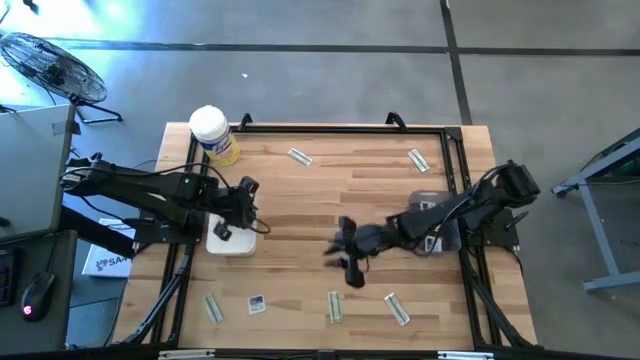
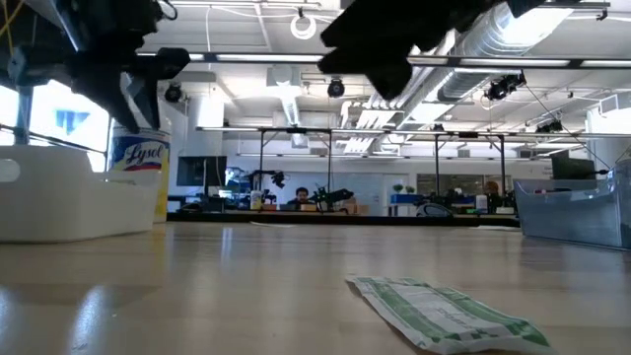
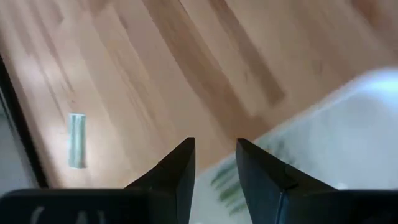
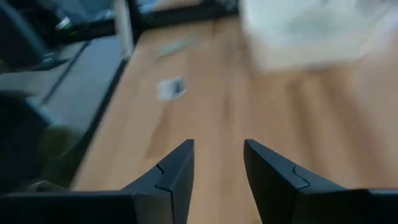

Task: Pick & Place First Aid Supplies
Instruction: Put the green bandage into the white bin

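several strips [image 1: 334,306] lie loose, so we'd lower the right gripper [image 1: 347,262], jaws apart and empty, squarely over one; left gripper [image 1: 240,203], also open, hovers above the white bin [image 1: 232,244].

You have a pale wood table [image 1: 320,190] with lighter and darker brown planks, edged by a black metal frame [image 1: 340,127]. By your left gripper [image 1: 247,222] sits a plain white rectangular tray [image 1: 232,243]; farther off is a yellow canister [image 1: 217,138] with a white lid and blue lettering. The narrow wrapped strips [image 1: 335,307] near your right gripper [image 1: 345,255] are pale greenish-tan with fine green print — the small square packet [image 1: 257,304] is white with dark blue. Both arms are dark, nearly black.
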Robot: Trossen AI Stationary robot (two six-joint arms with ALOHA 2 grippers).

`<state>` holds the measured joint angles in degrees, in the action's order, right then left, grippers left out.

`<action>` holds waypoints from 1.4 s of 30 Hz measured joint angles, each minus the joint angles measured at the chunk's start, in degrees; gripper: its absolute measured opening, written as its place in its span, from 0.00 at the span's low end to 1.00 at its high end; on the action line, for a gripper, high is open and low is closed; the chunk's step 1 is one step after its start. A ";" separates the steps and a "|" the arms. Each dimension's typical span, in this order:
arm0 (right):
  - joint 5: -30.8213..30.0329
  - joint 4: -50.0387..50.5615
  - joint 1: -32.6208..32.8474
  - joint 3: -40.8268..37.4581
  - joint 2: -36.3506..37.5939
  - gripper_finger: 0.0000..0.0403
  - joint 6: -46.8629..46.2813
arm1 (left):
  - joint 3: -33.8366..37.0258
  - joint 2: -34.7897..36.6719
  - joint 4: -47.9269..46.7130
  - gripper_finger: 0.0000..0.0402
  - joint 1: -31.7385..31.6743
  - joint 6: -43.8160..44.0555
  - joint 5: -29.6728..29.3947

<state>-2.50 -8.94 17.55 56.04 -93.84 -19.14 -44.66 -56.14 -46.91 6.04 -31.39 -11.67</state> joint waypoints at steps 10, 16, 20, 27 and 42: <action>-3.47 1.13 9.54 5.52 -10.81 0.33 -5.42 | 0.04 -0.31 12.13 0.28 -0.04 19.47 2.53; -9.21 0.88 11.90 5.76 -15.86 0.33 -6.55 | 0.04 -0.33 17.08 0.28 -0.02 27.84 3.85; -12.01 0.38 12.47 5.76 -18.78 0.33 -6.37 | 0.07 -0.33 18.66 0.28 -0.02 34.15 3.83; -13.72 0.59 12.52 5.76 -21.55 0.33 -4.63 | 0.09 -0.33 18.95 0.28 -0.02 39.37 3.82; -20.08 2.86 12.40 5.90 -23.46 0.28 -3.13 | 1.97 -0.33 28.93 0.28 -0.02 37.86 3.22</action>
<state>-22.57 -6.08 29.94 61.93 -117.30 -22.28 -42.70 -56.47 -17.98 6.02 6.47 -8.45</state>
